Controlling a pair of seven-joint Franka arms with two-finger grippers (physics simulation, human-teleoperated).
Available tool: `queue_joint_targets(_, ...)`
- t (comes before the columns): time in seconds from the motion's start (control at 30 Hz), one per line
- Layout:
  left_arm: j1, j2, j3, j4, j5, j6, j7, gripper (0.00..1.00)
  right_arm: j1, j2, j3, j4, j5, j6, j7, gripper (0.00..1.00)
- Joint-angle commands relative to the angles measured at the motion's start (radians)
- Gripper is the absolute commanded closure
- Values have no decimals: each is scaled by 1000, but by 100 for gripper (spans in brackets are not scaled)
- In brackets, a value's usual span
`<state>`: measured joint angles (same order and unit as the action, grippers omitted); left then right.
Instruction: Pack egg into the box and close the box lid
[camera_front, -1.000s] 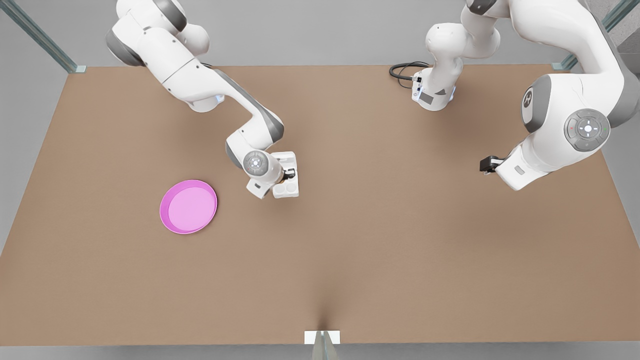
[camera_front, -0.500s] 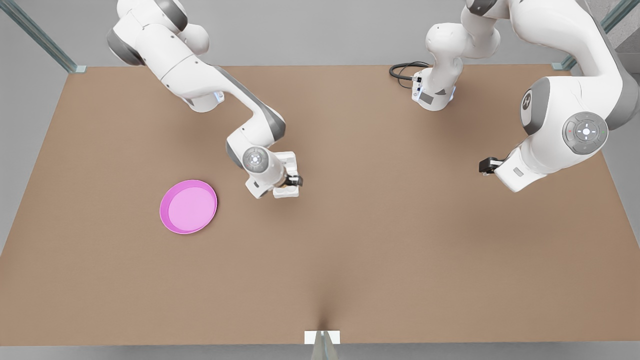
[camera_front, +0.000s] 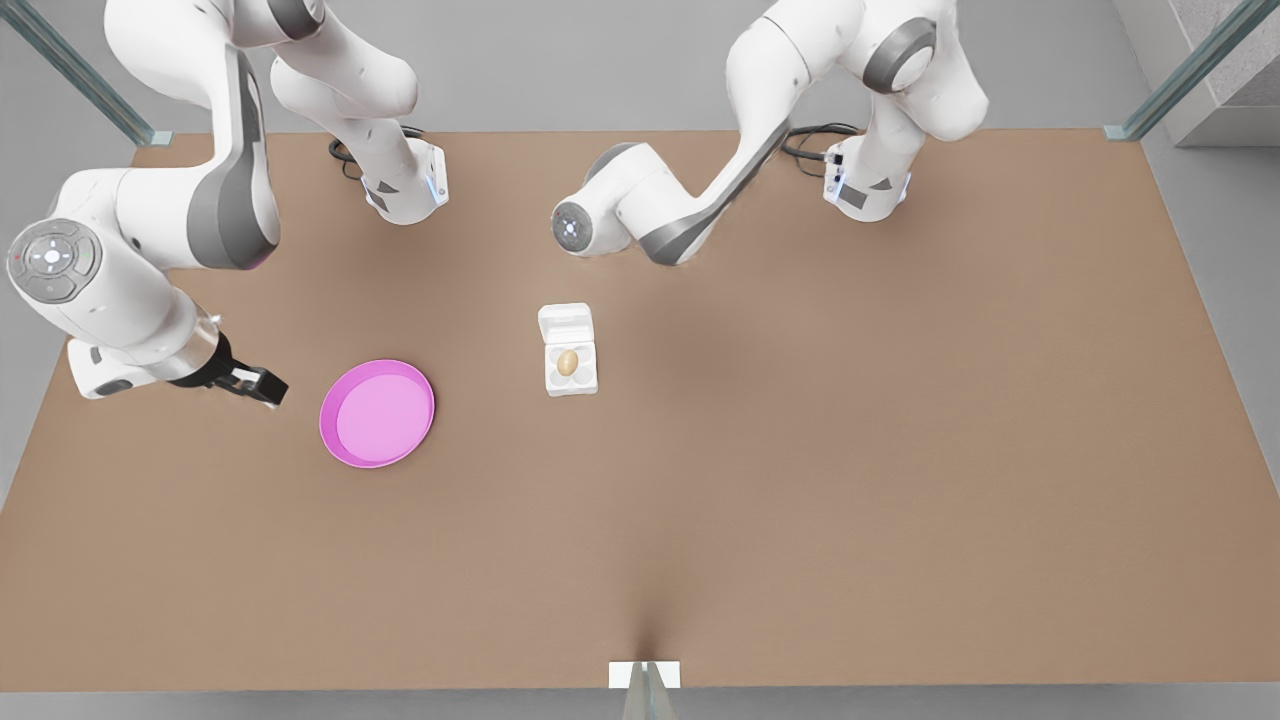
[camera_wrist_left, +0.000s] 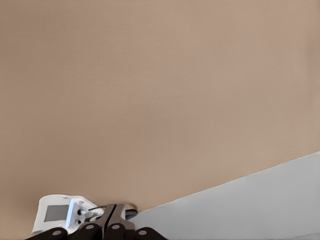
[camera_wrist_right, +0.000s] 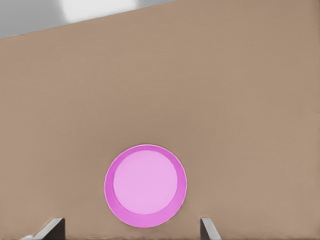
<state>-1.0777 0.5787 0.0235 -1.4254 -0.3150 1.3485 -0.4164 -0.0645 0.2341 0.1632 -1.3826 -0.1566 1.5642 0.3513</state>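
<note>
Since the earlier frames both arms have changed posture. Half a second ago one arm's gripper was down over the box; that arm has now withdrawn to the front view's left, and the other arm has swung in from the front view's right toward the table's far middle.

Front view's left: the right gripper (camera_front: 262, 385) hangs just beside the pink plate (camera_front: 377, 413), clear of it. Its wrist camera looks onto the plate (camera_wrist_right: 145, 186), with the two fingertips (camera_wrist_right: 50, 228) set wide apart and nothing between them.

Centre: the box (camera_front: 571, 377) sits on the brown table (camera_front: 800, 450), well apart from the plate. The egg (camera_front: 567, 362) rests in one of its cups, which was hidden under the gripper before. The box lid (camera_front: 566, 322) stands tilted open on the far side, so the box is not closed.

Front view's right: the left arm is folded above the far part of the table. In its wrist view the left gripper (camera_wrist_left: 110, 223) has its fingers pressed together, holding nothing, over bare table near the edge.
</note>
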Motion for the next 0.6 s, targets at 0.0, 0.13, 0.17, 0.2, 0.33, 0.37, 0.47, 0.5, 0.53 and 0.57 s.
queue_joint_targets(0.0,-73,30,-2,0,-72,314,-1190,79,-9,-1,2,0,-34,-158,-354,0)
queue_joint_targets(0.13,-142,128,1,3,68,833,-1317,79,-14,4,-5,33,17,-162,-356,0)
queue_joint_targets(0.17,-142,141,1,3,108,876,-1355,79,-23,4,-5,34,28,-164,-356,0)
queue_joint_targets(0.2,-142,156,1,3,134,897,-1357,79,-20,4,-5,34,22,-164,-354,0)
queue_joint_targets(0.33,-134,188,10,2,185,959,-1355,79,-11,4,-4,33,17,-165,-354,0)
queue_joint_targets(0.37,-130,188,12,2,203,959,-1355,79,-11,4,-2,33,17,-165,-356,0)
queue_joint_targets(0.47,-130,190,52,2,229,953,-1349,79,-11,4,-2,31,17,-176,-356,0)
queue_joint_targets(0.5,-131,190,65,2,231,948,-1349,79,-12,4,-2,31,17,-176,-354,0)
queue_joint_targets(0.53,-130,190,73,2,240,943,-1349,79,-11,4,-1,31,15,-176,-354,0)
queue_joint_targets(0.57,-130,190,81,2,246,943,-1349,79,-11,4,-2,31,15,-176,-354,0)
